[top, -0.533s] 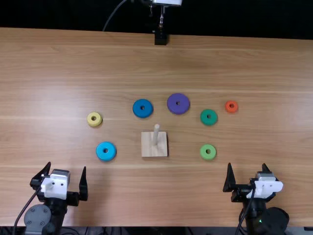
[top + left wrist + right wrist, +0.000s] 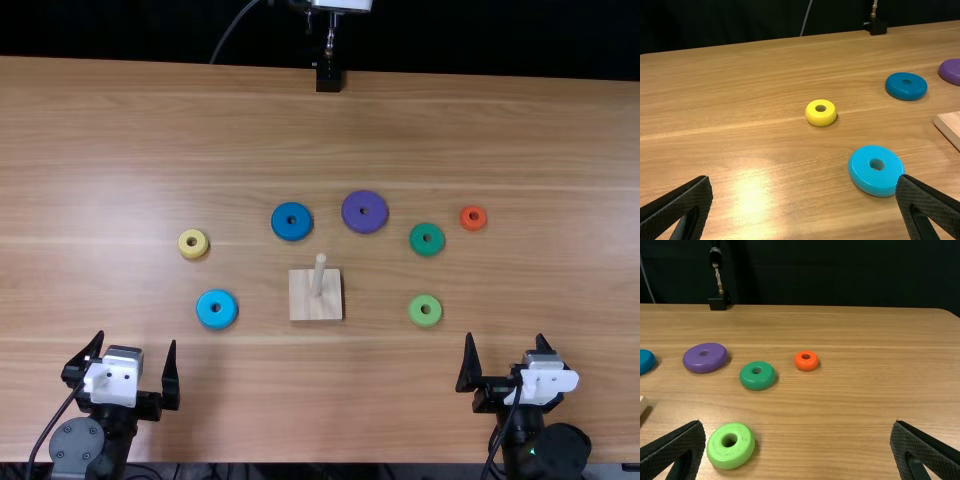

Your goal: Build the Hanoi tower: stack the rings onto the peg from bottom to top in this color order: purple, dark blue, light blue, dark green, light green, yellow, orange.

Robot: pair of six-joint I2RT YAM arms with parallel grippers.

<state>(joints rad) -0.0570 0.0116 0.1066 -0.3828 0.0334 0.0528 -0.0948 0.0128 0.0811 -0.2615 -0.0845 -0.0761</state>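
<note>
Peg base (image 2: 302, 304), cut off in both wrist views; left pincer (image 2: 137, 338), right pincer (image 2: 505, 337) open.

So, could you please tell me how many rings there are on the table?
7: yellow and light blue left of the base, dark blue beyond it, purple beyond it and slightly right, dark green, orange and light green farther right.

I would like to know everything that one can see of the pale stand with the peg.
The stand is a squarish flat block of pale material that looks like wood, with light grain. A plain round peg of similar tone rises upright from it, bare of rings. The block lies flat on the table, between the light blue ring and the light green ring, touching neither.
</note>
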